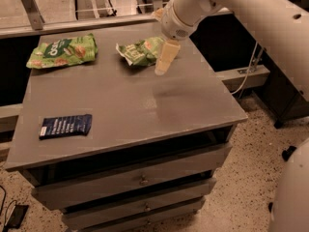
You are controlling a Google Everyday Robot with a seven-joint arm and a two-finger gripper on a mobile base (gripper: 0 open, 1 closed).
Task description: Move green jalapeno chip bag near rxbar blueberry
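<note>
Gripper poised at right edge of green jalapeno chip bag — likely lining up a grasp; it is wide open — rxbar blueberry well apart, front-left.

Two chip bags are lying on the single counter: the green jalapeno chip bag and a brighter green bag. One rxbar blueberry is lying there too (three packets altogether). One tool is hovering just beside the paler bag.
</note>
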